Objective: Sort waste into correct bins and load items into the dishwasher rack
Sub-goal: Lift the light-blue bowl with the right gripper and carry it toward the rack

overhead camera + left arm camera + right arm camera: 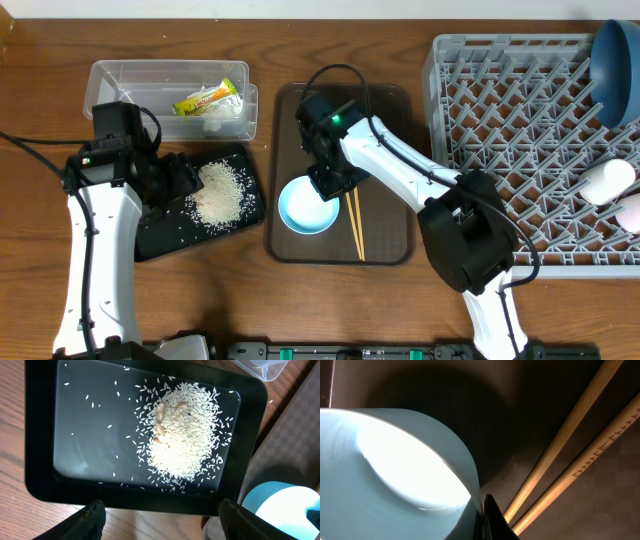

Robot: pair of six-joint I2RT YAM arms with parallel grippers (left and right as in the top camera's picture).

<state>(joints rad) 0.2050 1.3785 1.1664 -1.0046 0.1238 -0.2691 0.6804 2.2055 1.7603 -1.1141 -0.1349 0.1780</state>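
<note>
The light-blue bowl (308,208) sits on the brown serving tray (390,110) next to two wooden chopsticks (355,225). My right gripper (325,185) is shut on the bowl's rim (470,475); one dark finger (492,517) presses the outer wall, with the chopsticks (560,455) just beside it. My left gripper (185,180) is open and empty (165,525) over the near edge of the black tray (40,460), which holds the rice heap (182,435). The clear tub (130,80) holds the yellow wrapper (207,99) and the white tissue (225,115).
The grey dishwasher rack (510,120) fills the right side. The dark-blue bowl (615,65) stands at its far right corner, and a pale cup (608,180) and a pink cup (630,212) lie at its right edge. Loose grains are scattered across the black tray.
</note>
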